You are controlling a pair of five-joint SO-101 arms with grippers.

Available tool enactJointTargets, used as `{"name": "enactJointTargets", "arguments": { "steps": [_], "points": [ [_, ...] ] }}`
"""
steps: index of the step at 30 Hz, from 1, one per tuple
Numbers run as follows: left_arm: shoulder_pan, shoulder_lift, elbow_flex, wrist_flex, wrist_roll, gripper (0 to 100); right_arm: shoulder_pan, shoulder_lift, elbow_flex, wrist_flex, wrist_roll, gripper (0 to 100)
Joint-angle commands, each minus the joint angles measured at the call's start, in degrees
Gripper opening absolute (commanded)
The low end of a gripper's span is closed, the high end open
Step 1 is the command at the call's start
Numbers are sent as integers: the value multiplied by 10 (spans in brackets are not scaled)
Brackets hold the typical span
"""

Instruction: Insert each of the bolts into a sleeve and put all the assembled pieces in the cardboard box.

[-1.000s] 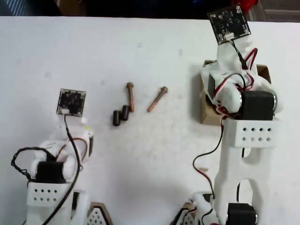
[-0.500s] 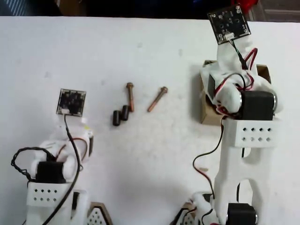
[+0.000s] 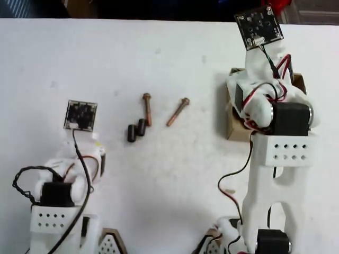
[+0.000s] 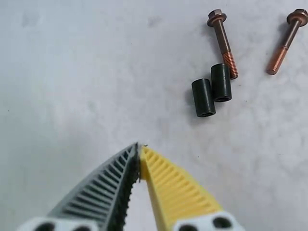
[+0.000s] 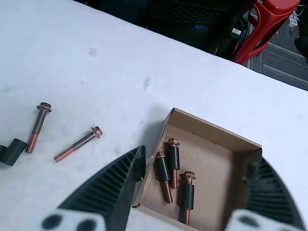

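Observation:
Two copper bolts [image 3: 146, 108] [image 3: 178, 111] lie loose mid-table, with two black sleeves [image 3: 131, 133] [image 3: 141, 127] side by side just in front of the left one. The left wrist view has the same bolts [image 4: 222, 43] [image 4: 284, 42] and sleeves [image 4: 203, 97] [image 4: 221, 83], ahead of my left gripper [image 4: 139, 151], which is shut, holds nothing and sits well short of them. My right gripper [image 5: 197, 161] hangs open over the cardboard box [image 5: 211, 127]. Three assembled pieces [image 5: 172, 159] [image 5: 162, 175] [image 5: 187, 195] lie inside the box.
The right arm [image 3: 275, 127] covers most of the box [image 3: 237, 129] in the high view. White tabletop spreads around the loose parts. Beyond the table's far edge stand dark objects and a red frame [image 5: 264, 24].

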Motion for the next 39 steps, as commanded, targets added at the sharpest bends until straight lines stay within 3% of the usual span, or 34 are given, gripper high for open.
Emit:
{"name": "enactJointTargets", "arguments": {
  "steps": [1, 3, 7, 11, 24, 29, 39],
  "points": [
    [-1, -6, -4, -14, -6, 23, -6, -26, -31, 0, 3, 118],
    [-1, -6, -4, -14, -6, 23, -6, -42, -30, 1, 3, 17],
    [-1, -6, -4, -14, -6, 23, -6, -95, -29, 12, 3, 63],
    [-1, -6, -4, -14, -6, 23, -29, -164, -29, 53, 3, 14],
    [-1, -6, -4, -14, -6, 23, -76, -335, 14, 162, 3, 23],
    [-1, -6, -4, -13, -6, 23, -76, -406, 156, 119, 3, 27],
    [-3, -6, -4, -13, -6, 23, -76, -524, 494, -83, 3, 28]
  ]
}}
